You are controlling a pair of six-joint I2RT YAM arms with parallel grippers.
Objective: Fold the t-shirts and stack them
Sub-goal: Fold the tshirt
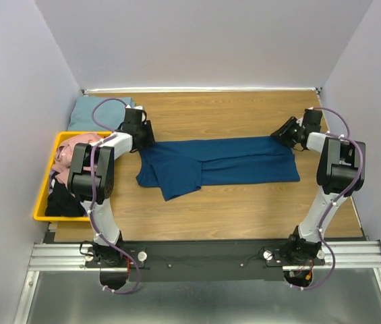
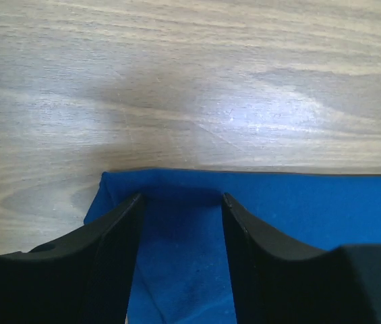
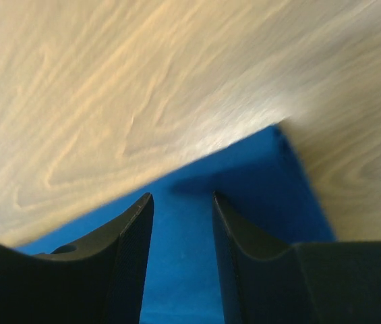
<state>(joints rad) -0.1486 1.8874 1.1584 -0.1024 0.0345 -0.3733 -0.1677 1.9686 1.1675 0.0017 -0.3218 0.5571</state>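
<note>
Navy shirt (image 1: 230, 162) lies across mid-table, reaching almost from one arm to the other. In front of it, bare table (image 1: 244, 209) runs as a wide strip up to the base rail (image 1: 203, 253), open to either side. There is more bare wood behind it, up to the back wall (image 1: 203, 40).

Left side is crowded:
- Yellow bin (image 1: 40, 202), heaped with pink and black shirts (image 1: 65, 155), sits near the left wall (image 1: 15, 101).
- Folded grey-blue shirt (image 1: 85, 111) fills the far left corner.
- Left arm (image 1: 92, 172) hangs over the bin's inner edge.

Right arm (image 1: 338, 165) stands near the right wall (image 1: 379, 81), leaving little room outside it.
</note>
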